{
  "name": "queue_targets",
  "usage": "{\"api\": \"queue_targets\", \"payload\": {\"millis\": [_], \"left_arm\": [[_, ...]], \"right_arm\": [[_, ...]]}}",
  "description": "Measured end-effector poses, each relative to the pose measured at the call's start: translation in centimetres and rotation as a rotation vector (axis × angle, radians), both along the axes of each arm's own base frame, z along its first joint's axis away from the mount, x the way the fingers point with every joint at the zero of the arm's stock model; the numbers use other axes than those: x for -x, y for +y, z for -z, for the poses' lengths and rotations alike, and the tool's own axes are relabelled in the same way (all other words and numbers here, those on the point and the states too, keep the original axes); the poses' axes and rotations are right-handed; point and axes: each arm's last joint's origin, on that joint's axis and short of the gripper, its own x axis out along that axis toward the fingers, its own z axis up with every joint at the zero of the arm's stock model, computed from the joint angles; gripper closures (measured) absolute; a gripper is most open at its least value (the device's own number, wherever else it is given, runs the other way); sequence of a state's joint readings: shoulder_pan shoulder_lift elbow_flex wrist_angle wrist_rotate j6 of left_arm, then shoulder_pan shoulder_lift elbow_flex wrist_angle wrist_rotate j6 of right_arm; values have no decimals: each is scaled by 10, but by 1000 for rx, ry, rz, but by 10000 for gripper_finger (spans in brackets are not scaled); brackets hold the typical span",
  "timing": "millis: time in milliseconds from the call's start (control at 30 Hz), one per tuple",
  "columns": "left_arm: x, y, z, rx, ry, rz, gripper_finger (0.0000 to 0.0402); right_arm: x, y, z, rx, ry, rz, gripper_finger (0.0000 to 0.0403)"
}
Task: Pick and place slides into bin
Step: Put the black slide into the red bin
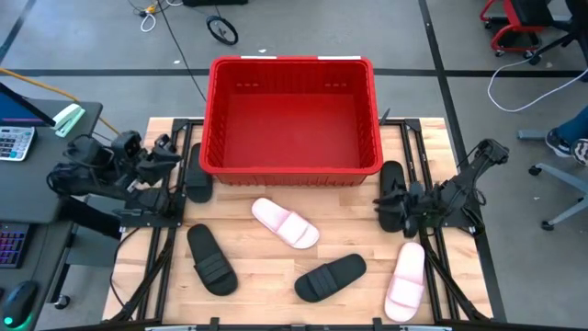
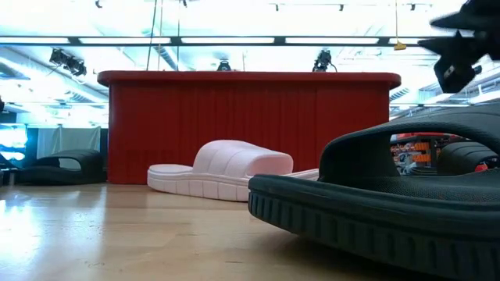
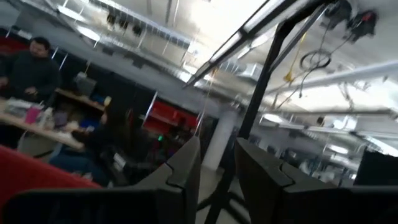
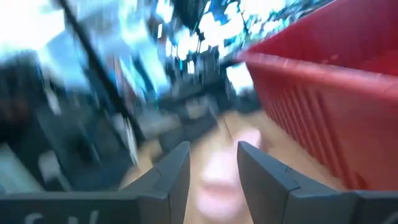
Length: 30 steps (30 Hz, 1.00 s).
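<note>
While the red bin (image 1: 291, 115) sits empty at the far middle of the table, we see all six slides out on the wood: a pink one (image 1: 286, 222) just in front of the bin, a black one (image 1: 211, 259) toward the left front, another black one (image 1: 331, 278) at the front middle, a second pink one (image 1: 405, 280) at the right front, and two more black ones tucked against the bin's lower corners, left (image 1: 198, 175) and right (image 1: 392, 193). Our left gripper (image 3: 217, 168) waits at the left edge, tilted up toward the room, its jaws a little apart and holding nothing. Our right gripper (image 4: 213, 168) hovers at the right edge near that corner slide, jaws likewise apart and empty. We judge the corner slides the riskiest: a finger could snag the bin's ribbed wall. Pinching a strap off-centre could let a slide swing and miss the rim.
</note>
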<state>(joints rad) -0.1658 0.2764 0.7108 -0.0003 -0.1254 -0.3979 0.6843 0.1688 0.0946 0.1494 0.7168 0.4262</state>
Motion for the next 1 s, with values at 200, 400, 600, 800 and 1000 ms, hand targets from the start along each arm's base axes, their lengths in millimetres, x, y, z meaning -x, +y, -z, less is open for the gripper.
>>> {"api": "queue_targets", "payload": {"millis": [200, 400, 600, 800, 1000], "left_arm": [[-4, -1, -24, -40, 168, -6, 294], [-11, -2, -45, -216, 370, -43, 295], [-22, -4, -62, -265, 536, -23, 306], [-32, -8, -51, -167, 803, 103, 320], [-47, -14, -31, -18, 1011, 210, 324]], "right_arm": [[9, -13, -44, -136, -391, 97, 264], [9, -6, -120, 259, -587, -42, 264], [-28, 20, -210, 388, -357, -95, 264], [-79, 57, -273, 307, -207, -222, 264], [-116, 82, -317, 300, -224, -213, 264]]}}
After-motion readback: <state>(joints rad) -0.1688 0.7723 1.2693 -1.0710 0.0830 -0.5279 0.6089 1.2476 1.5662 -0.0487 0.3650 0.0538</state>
